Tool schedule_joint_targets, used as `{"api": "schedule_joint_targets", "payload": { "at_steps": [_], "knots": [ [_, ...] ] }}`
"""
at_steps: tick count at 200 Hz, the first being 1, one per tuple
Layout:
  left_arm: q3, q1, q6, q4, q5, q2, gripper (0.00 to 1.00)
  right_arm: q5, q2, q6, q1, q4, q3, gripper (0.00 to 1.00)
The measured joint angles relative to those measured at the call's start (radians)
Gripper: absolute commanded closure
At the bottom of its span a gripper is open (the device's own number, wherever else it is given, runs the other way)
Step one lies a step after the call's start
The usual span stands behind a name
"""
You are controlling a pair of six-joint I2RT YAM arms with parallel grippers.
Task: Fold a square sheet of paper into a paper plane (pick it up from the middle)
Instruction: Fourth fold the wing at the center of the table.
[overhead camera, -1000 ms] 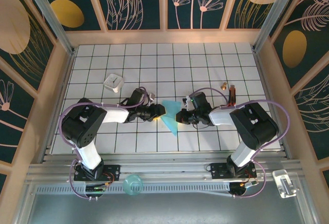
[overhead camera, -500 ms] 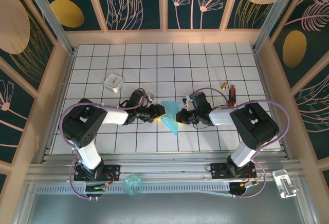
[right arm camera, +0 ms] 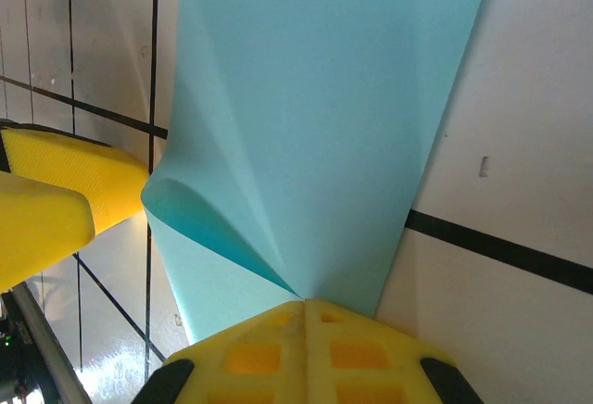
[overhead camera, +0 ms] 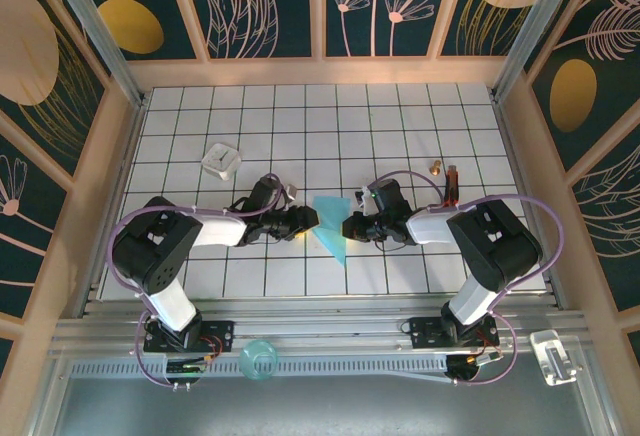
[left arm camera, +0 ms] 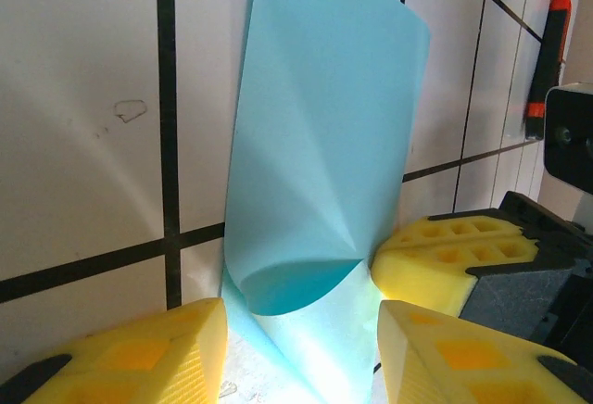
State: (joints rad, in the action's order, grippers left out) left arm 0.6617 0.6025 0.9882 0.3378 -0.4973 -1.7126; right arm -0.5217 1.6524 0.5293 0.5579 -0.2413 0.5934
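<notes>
Square sheet of paper (overhead camera: 335,231), smooth cyan, creased and curled, in clamped right gripper (right arm camera: 301,307); left gripper (left arm camera: 301,330) jaws apart.

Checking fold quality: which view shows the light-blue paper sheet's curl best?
Right wrist: the light-blue paper sheet, pinched in the right hand, shows curl and creases large and sharp. Left wrist shows the curl too, with glare below it; top external gives a small blue wedge.
</notes>
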Motion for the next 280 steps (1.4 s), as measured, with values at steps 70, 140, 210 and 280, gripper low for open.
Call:
{"api": "schedule_joint_targets", "payload": {
  "at_steps": [70, 140, 210, 280],
  "knots": [
    [0.040, -0.002, -0.016, -0.065, -0.023, -0.016, 0.53, 0.000, 0.000, 0.000, 0.000, 0.000, 0.000, 1.00],
    [0.061, -0.007, 0.016, -0.072, -0.089, -0.044, 0.54, 0.000, 0.000, 0.000, 0.000, 0.000, 0.000, 1.00],
    [0.050, -0.006, 0.079, -0.014, -0.101, -0.056, 0.54, 0.000, 0.000, -0.004, 0.000, -0.007, -0.004, 1.00],
    [-0.007, -0.006, 0.128, 0.125, -0.100, -0.054, 0.54, 0.000, 0.000, -0.007, 0.000, -0.010, -0.006, 1.00]
  ]
}}
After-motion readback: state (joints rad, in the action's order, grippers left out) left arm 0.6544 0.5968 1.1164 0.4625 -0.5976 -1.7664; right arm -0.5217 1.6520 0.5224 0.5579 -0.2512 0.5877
